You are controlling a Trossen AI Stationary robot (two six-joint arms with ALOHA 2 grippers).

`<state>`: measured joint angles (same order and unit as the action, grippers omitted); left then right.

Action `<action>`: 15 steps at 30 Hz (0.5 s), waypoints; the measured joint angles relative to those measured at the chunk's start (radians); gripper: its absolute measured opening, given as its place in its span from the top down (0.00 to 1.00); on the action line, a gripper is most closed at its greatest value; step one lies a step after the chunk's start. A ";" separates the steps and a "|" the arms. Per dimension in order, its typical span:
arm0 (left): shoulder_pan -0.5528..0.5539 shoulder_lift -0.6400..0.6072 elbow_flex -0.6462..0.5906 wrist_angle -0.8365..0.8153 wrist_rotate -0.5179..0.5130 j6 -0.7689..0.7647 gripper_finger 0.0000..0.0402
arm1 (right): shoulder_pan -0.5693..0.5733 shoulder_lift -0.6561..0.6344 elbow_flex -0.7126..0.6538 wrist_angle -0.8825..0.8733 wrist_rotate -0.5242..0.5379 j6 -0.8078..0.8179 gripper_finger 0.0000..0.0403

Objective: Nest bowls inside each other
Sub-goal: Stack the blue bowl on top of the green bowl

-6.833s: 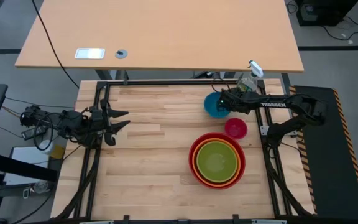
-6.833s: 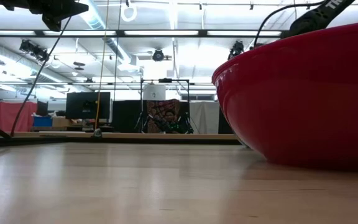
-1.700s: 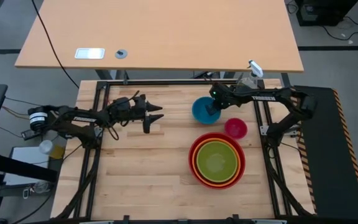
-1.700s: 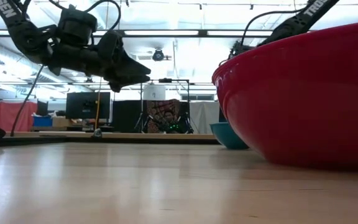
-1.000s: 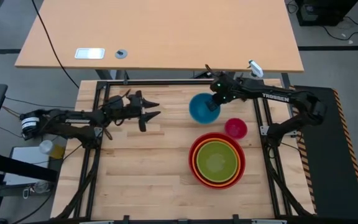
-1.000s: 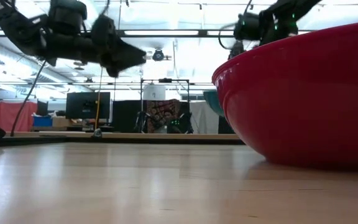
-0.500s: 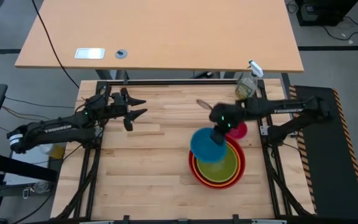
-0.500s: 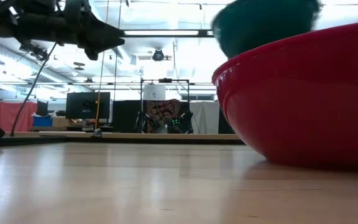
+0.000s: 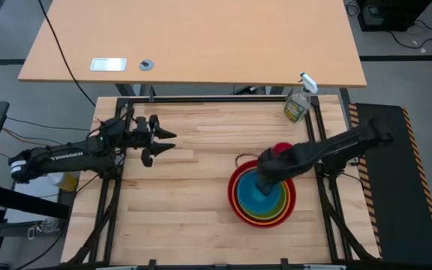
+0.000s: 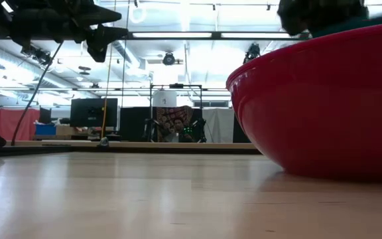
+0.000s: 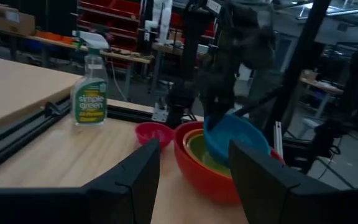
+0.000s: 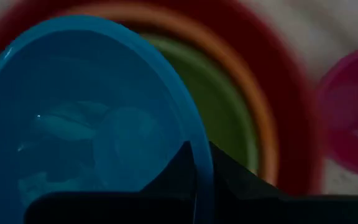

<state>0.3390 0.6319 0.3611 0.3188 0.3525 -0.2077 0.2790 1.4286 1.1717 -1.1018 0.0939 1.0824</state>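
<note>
**Q:** Start at the working hand. What does the figure show?

**A:** My right hand (image 9: 262, 178) is clamped on the rim of the blue bowl (image 9: 263, 190); my wrist view shows my two dark fingers (image 12: 222, 177) pinching that rim between them. The blue bowl is over the lime green bowl (image 9: 279, 197), inside the stack and tilted, its far edge raised.

**Q:** And around it?

**A:** The lime green bowl sits in the orange bowl (image 9: 238, 197), which sits in the red bowl (image 9: 232, 182). The magenta-pink bowl (image 9: 283, 151) stands on the worktop (image 9: 186, 210) just beside the red bowl, on its far side, partly hidden by my right arm.

**Q:** Farther out?

**A:** A clear spray bottle (image 9: 297, 103) with greenish liquid stands upright at the far right corner of the worktop, well apart from the bowls. My left hand (image 9: 160, 142) hovers above the far left part of the worktop, fingers spread and holding nothing, pointing toward the stack.
</note>
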 joint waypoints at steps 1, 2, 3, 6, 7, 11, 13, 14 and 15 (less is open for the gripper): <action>-0.005 0.000 0.000 0.001 -0.008 0.001 0.52 | 0.010 0.033 0.000 0.001 -0.014 0.003 0.93; -0.008 0.000 0.000 0.002 -0.019 0.002 0.52 | 0.016 0.062 0.000 0.001 -0.027 0.004 0.93; -0.012 0.000 0.000 0.003 -0.025 0.006 0.52 | 0.022 0.092 0.000 -0.001 -0.032 0.005 0.93; -0.013 0.003 0.000 0.001 -0.044 0.012 0.52 | 0.027 0.156 0.000 0.002 -0.036 0.015 0.92; -0.013 0.003 0.000 -0.003 -0.046 0.012 0.52 | 0.028 0.172 0.000 -0.003 -0.036 0.016 0.92; -0.013 0.003 0.000 -0.004 -0.045 0.016 0.52 | 0.027 0.205 0.000 -0.003 -0.036 0.016 0.91; -0.013 0.003 0.000 -0.004 -0.045 0.025 0.52 | 0.027 0.207 0.000 -0.007 -0.036 0.020 0.89; -0.013 0.003 0.000 -0.004 -0.045 0.032 0.52 | 0.027 0.206 0.000 -0.007 -0.036 0.024 0.88; -0.013 0.003 0.000 -0.003 -0.045 0.036 0.52 | 0.027 0.201 0.000 -0.008 -0.039 0.029 0.86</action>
<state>0.3260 0.6346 0.3611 0.3157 0.3077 -0.1717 0.3065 1.6300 1.1713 -1.1094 0.0548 1.1113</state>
